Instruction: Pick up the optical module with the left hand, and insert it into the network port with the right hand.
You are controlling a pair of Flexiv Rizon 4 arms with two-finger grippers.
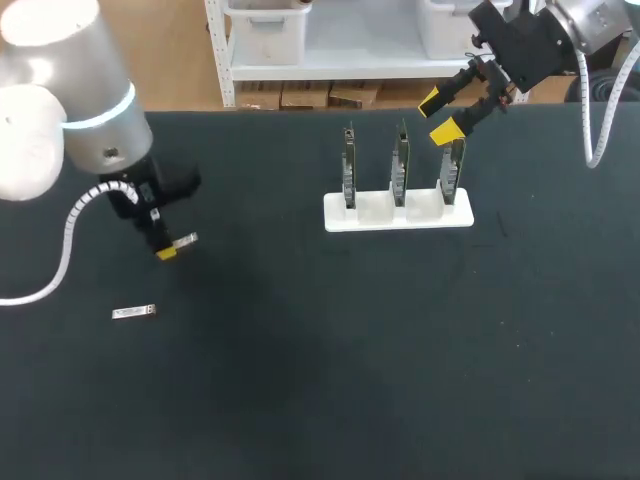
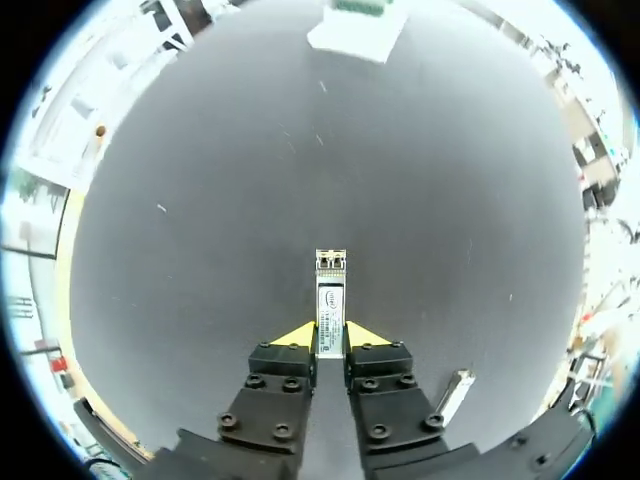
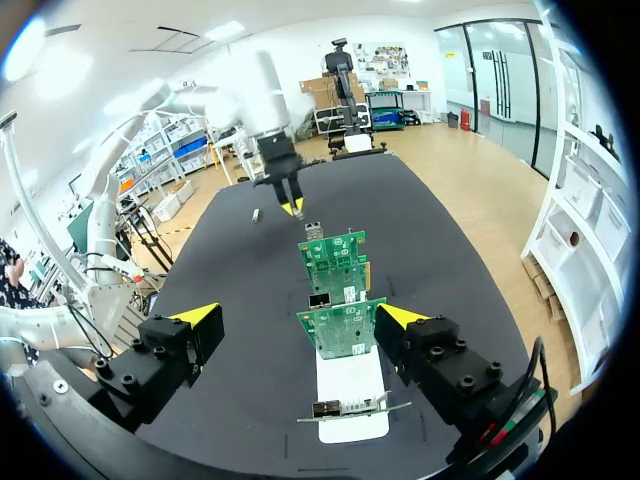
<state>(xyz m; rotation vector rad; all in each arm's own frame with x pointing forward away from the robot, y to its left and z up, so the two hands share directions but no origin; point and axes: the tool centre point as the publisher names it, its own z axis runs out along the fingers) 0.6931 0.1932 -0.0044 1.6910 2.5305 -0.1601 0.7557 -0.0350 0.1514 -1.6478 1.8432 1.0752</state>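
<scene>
Left wrist view: the left gripper (image 2: 330, 342) has its fingers pinched tight on the optical module (image 2: 330, 298). It only has the tail end, so most of the module pokes out ahead of the yellow tips. It hangs above the table (image 1: 300, 390), toward the left edge, with a second module (image 1: 133, 313) lying flat nearby.

The right gripper (image 1: 438, 115) is wide open with nothing in it, up by the far edge over the white stand (image 1: 345, 217) and its green boards (image 1: 400, 165).

My worry is the handover. With so little gripped, I'd guess the module pivots or slips when the right fingers grab it. A skewed module would jam at the port. Those wide fingers could also clip the nearest board.
</scene>
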